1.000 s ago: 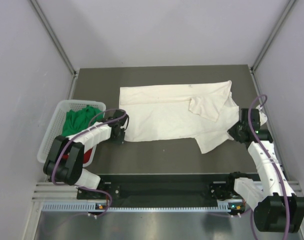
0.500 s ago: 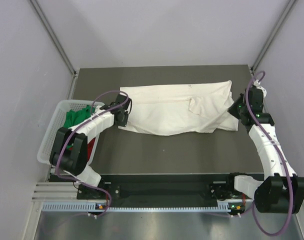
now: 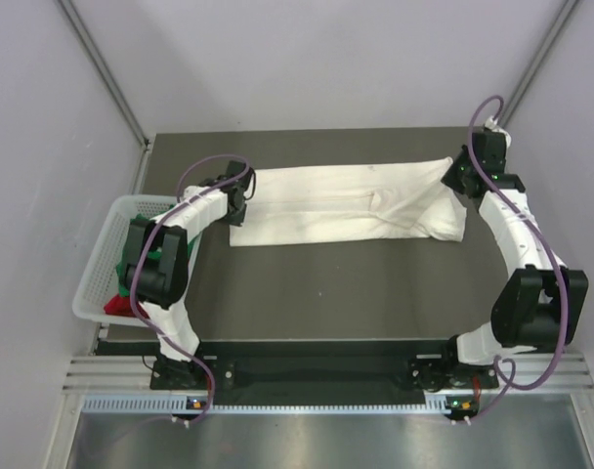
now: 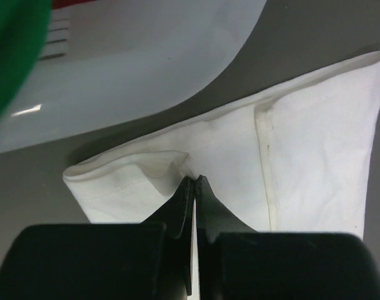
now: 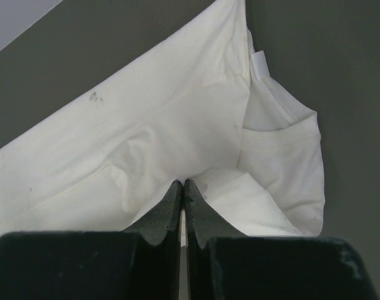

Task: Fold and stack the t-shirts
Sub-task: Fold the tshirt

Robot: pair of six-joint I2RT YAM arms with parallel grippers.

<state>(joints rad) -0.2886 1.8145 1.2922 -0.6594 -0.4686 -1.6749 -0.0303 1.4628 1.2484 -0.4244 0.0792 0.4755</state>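
Basket (image 3: 90, 283) far left holds green tee (image 4: 9, 50). Left fingers (image 4: 177, 215) pinched shut on cream-white tee (image 3: 346, 207) left edge, right fingers (image 5: 166, 215) on right edge. Tee lies folded across bench (image 3: 326, 283). Soft, light, floppy, so best held at doubled hems.

Dark grey table (image 3: 356, 293): 1 cream-white tee (image 3: 346, 210) folded lengthwise across far half, mesh basket (image 3: 96, 260) at L edge

Two robot arms, the left arm (image 3: 197, 217) and right arm (image 3: 520, 234), are seen clad in white moulded shells with black joint housings (image 3: 141, 269). Looping purple cables (image 3: 214, 161) are strung along them (one apiece). Matte black tapered fingers (image 4: 177, 215) are fitted to the left gripper (image 4: 194, 182) and right gripper (image 5: 182, 184).
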